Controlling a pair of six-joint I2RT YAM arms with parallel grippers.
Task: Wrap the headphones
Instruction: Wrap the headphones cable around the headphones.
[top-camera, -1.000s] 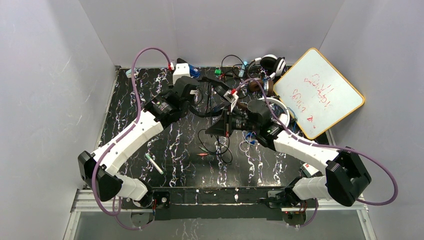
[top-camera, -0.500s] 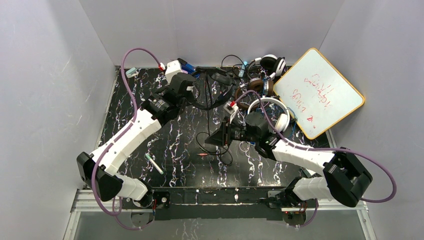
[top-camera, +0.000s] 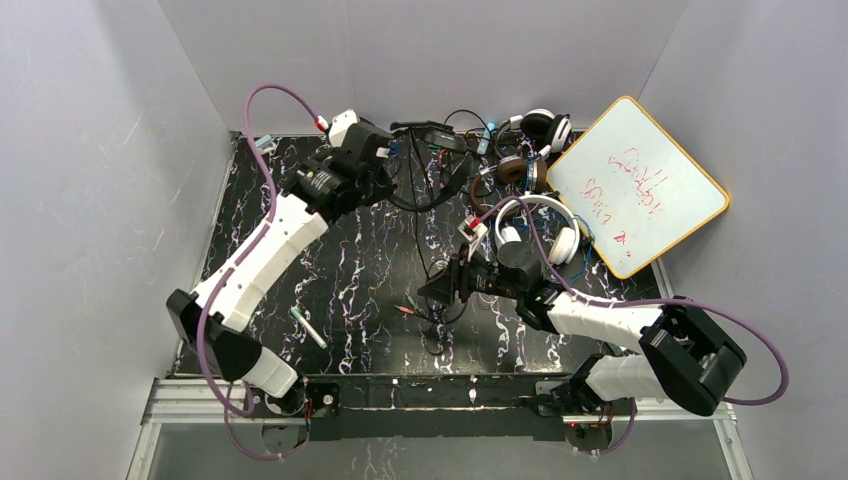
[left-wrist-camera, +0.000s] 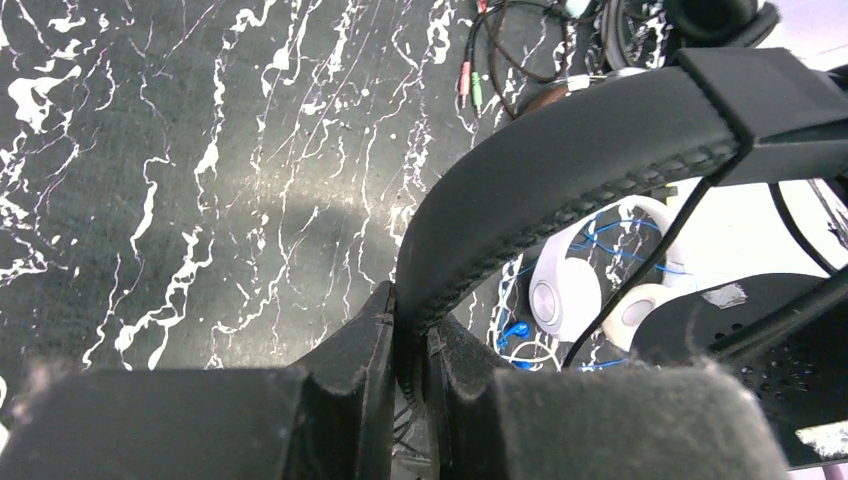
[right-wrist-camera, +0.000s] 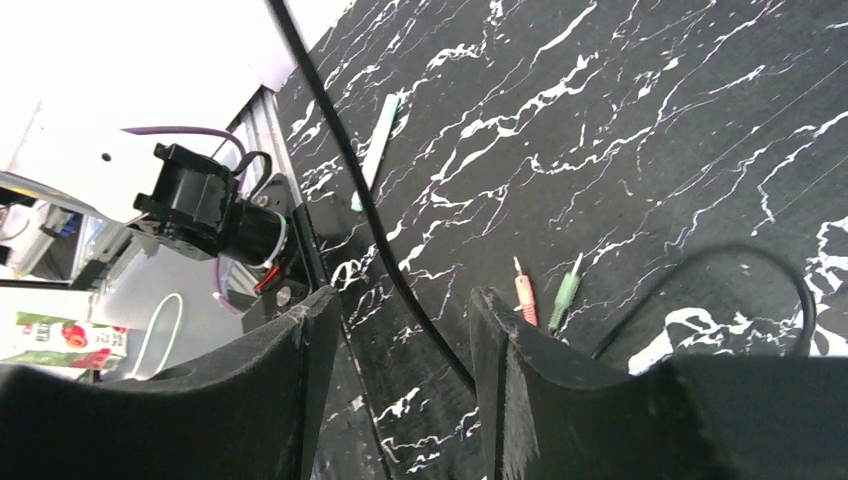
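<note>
The step in hand looks like gathering the cord for winding on one headset. The left end effector (left-wrist-camera: 412, 325) is clenched on the padded band of the black headphones (left-wrist-camera: 560, 170), holding them lifted above the far middle of the surface (top-camera: 340, 280). From them the thin black cord (right-wrist-camera: 340, 150) hangs down toward the near middle, where its pink and green plugs (right-wrist-camera: 545, 290) lie flat. The right end effector (right-wrist-camera: 405, 300) sits low there, released, its jaws standing apart with the cord running through the gap and apparently touching neither pad. The white headphones (top-camera: 545, 225) and the brown-cupped pair (top-camera: 515, 170) lie unwrapped at the far right, cords loose, so the task as a whole seems early. Next, the right jaws would need to close on the cord where it passes between them, then carry it up and around the band in loops, keeping light tension so the slack near the plugs does not snag.
</note>
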